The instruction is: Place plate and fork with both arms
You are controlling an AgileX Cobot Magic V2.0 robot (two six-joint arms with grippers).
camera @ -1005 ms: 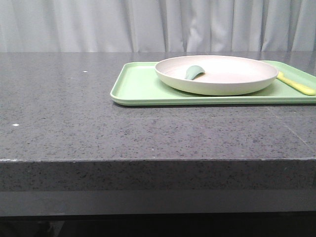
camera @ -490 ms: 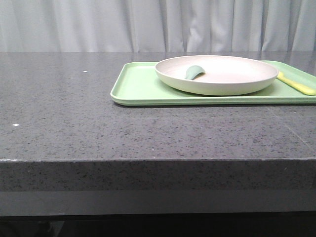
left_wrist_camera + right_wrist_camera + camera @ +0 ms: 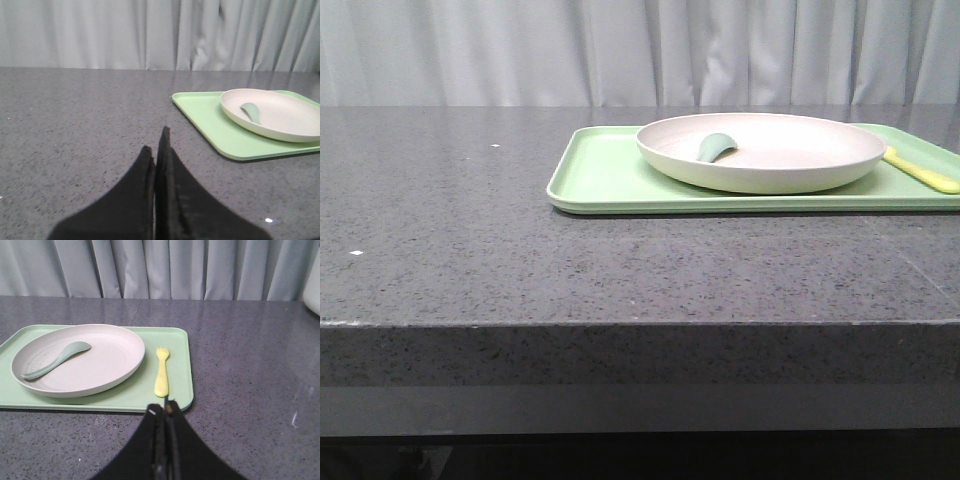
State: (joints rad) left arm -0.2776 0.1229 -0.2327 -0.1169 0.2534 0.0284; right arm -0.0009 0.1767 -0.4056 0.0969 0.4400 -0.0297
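Plate (image 3: 760,152) holding a teal spoon (image 3: 716,146) is sitting on the green tray (image 3: 610,175), fork (image 3: 161,371) lying beside it; both grippers (image 3: 156,150) (image 3: 165,412) are hovering pressed together above the counter (image 3: 470,250).

The robot's left gripper (image 3: 156,150) and right gripper (image 3: 165,412) both look plain black and smooth, each with two flat fingers that are wide at the back and get thin and pointy at the tips.
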